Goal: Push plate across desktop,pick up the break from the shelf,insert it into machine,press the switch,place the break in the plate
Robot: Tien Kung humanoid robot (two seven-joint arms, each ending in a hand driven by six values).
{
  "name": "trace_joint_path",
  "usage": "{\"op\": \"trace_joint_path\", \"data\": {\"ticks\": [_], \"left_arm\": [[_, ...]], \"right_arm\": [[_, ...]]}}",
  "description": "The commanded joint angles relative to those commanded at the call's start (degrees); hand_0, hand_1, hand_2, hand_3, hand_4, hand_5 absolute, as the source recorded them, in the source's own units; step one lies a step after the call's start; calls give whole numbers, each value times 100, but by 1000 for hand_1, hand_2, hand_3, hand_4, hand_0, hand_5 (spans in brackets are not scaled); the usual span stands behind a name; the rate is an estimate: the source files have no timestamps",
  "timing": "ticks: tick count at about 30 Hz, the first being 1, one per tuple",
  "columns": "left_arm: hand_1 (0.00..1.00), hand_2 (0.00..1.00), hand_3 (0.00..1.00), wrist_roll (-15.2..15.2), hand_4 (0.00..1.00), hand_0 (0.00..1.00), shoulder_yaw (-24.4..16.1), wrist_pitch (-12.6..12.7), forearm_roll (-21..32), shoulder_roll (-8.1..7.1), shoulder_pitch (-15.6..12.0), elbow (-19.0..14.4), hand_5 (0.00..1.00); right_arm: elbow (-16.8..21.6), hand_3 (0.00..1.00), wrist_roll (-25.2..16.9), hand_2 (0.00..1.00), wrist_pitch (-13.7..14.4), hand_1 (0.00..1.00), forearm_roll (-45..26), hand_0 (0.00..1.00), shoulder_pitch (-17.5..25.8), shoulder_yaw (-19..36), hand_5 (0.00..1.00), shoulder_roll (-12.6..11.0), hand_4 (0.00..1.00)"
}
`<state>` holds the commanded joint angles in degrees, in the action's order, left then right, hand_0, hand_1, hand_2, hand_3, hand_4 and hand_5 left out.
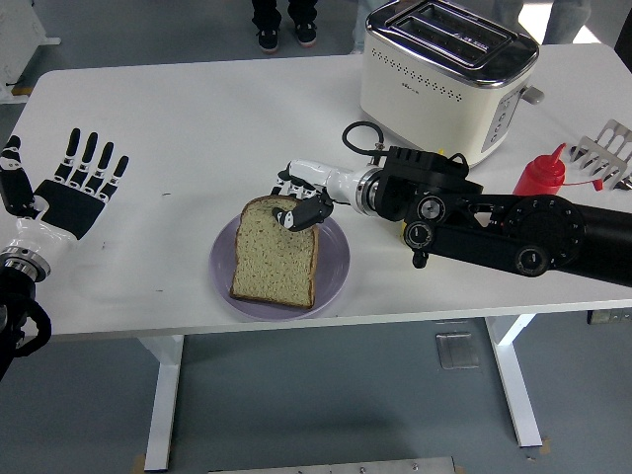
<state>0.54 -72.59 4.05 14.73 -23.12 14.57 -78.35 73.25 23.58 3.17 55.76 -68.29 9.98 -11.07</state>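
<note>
A slice of bread (276,253) rests tilted on the lilac plate (336,269) near the table's front edge. My right hand (299,205) is shut on the slice's top edge, thumb and fingers pinching the crust. Its black arm reaches in from the right. The cream toaster (446,71) stands at the back right with both slots empty. My left hand (71,186) hovers at the left edge of the table, fingers spread, holding nothing.
A red squeeze bottle (541,174) stands to the right of the toaster. A metal rack (606,150) shows at the far right edge. A black cable (361,130) loops in front of the toaster. A person's feet (286,32) show beyond the table's far side.
</note>
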Motion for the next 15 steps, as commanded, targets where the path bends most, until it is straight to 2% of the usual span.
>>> {"op": "trace_joint_path", "data": {"ticks": [5, 6, 11, 12, 15], "left_arm": [[747, 707, 699, -7, 788, 811, -27, 1, -47, 2, 4, 43, 998], [746, 708, 700, -9, 788, 812, -33, 1, -55, 2, 5, 56, 998], [746, 708, 700, -12, 788, 812, -71, 3, -91, 1, 3, 107, 998], [748, 709, 702, -13, 787, 814, -82, 4, -100, -1, 5, 119, 998], [748, 709, 702, -15, 787, 814, -98, 5, -115, -3, 7, 139, 998]], "right_arm": [[-59, 520, -77, 540, -114, 542, 24, 486, -3, -12, 12, -3, 369], [-71, 544, -90, 577, -123, 587, 26, 558, -3, -15, 64, -3, 439], [-145, 544, -175, 577, -212, 587, 53, 558, -7, -41, 64, 0, 439], [-167, 581, -199, 632, -229, 643, 59, 616, -7, -49, 98, 4, 479], [-215, 581, -237, 632, -259, 643, 70, 616, -5, -65, 98, 11, 479]]}}
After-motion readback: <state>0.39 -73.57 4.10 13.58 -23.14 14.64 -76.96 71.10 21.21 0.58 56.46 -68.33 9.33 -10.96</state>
